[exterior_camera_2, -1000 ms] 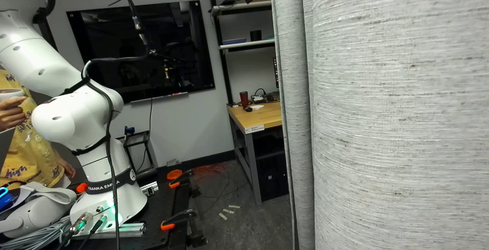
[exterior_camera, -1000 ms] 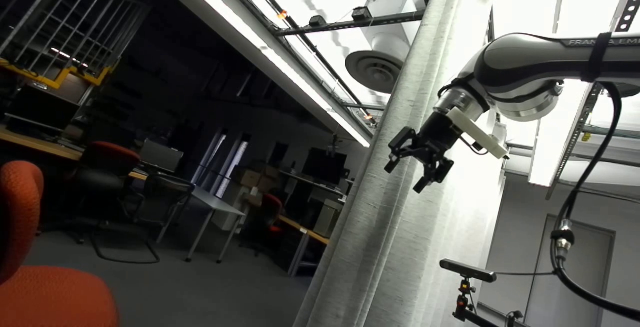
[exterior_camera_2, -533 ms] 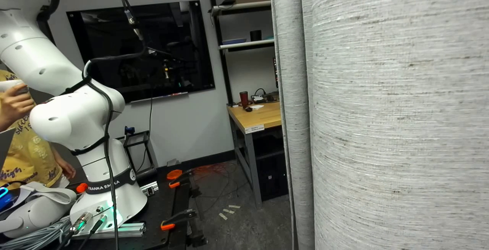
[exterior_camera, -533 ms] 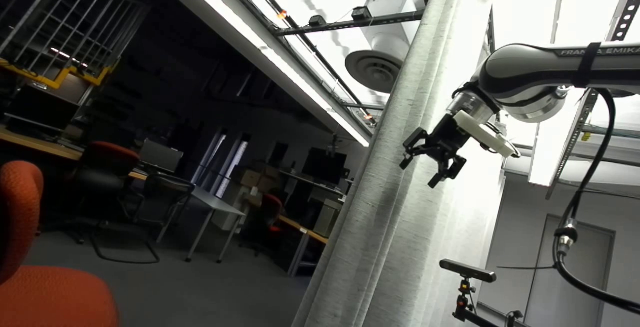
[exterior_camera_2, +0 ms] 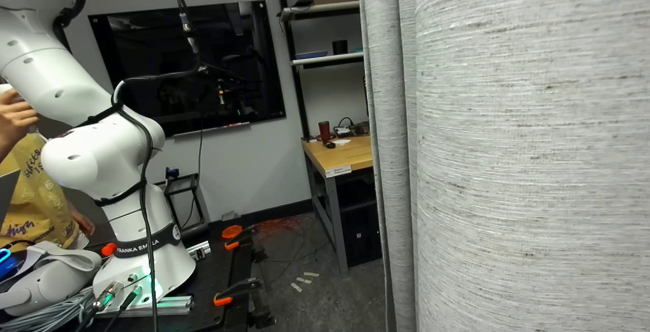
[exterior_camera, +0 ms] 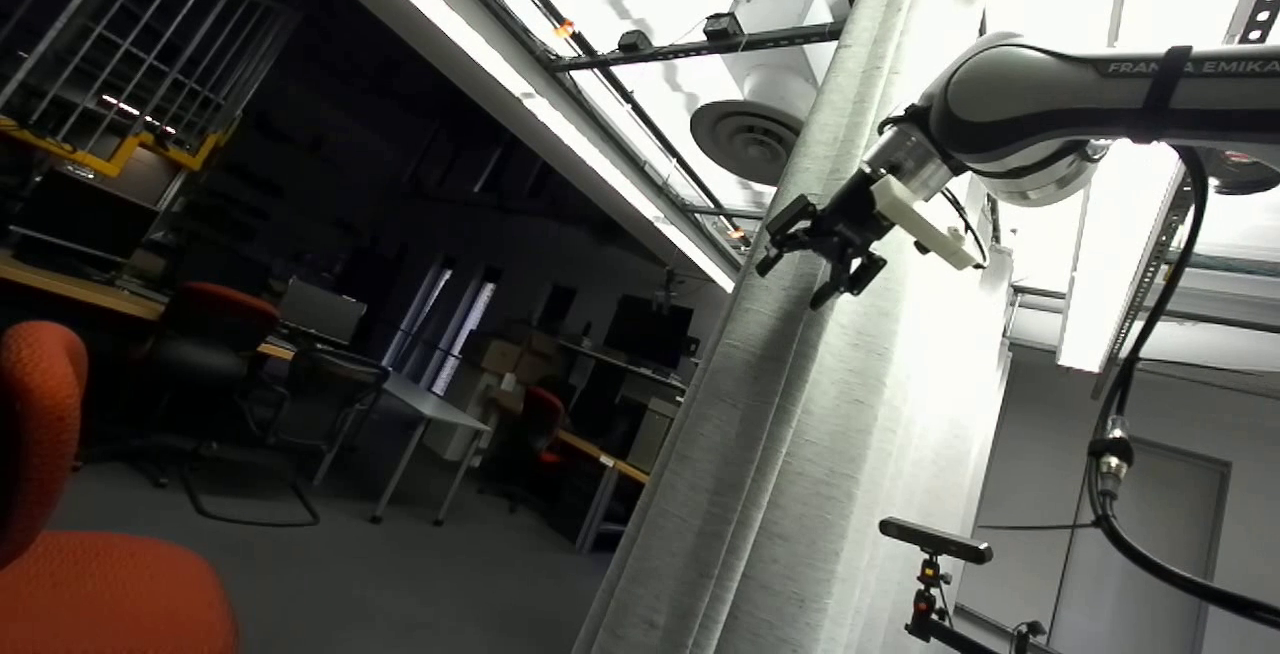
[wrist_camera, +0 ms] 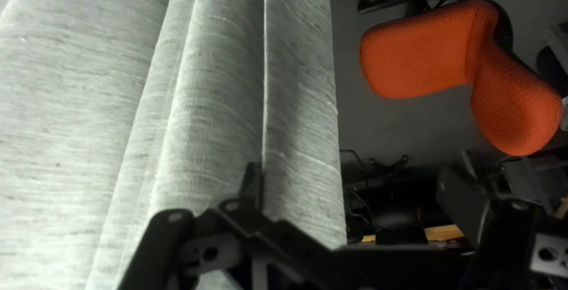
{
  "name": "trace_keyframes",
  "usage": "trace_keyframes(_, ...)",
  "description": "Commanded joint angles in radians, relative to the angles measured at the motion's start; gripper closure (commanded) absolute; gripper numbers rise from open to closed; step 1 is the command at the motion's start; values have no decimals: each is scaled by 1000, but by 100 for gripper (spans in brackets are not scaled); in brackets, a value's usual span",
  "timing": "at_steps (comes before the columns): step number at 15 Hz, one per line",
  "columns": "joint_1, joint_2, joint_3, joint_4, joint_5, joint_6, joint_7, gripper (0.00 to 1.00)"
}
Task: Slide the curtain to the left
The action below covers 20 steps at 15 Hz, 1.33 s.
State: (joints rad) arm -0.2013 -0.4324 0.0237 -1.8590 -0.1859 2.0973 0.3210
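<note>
Wrist view, from the left side to the middle: the curtain (wrist_camera: 213, 81) hangs down in long folds. It looks soft and bendy, so it should bunch up when pushed. One fold should feel light, but the whole tall sheet may be heavy to drag. The rough weave does not look slippery, and it should not break. A good place to take hold is likely its right edge, where the last fold ends. The cloth is pale grey-white, with tiny thread lines across it and dark shade between folds. Next comes the gripper (wrist_camera: 355, 183), its jaws spread wide with nothing pinched; one jaw is in front of the cloth, and I cannot tell if they touch. Farthest right is an orange desk chair (wrist_camera: 443, 50), apart from the curtain.
</note>
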Motion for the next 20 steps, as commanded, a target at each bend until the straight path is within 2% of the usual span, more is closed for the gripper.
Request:
trace_keyframes(1, 4, 25, -10, 61, -29, 37, 2, 0)
trace_keyframes(7, -18, -9, -50, 33, -27, 26, 28, 0)
trace_keyframes(14, -50, -3, -45, 58, -57, 52, 101, 0)
trace_keyframes(20, -68, 41, -47, 100, -88, 119, 121, 0)
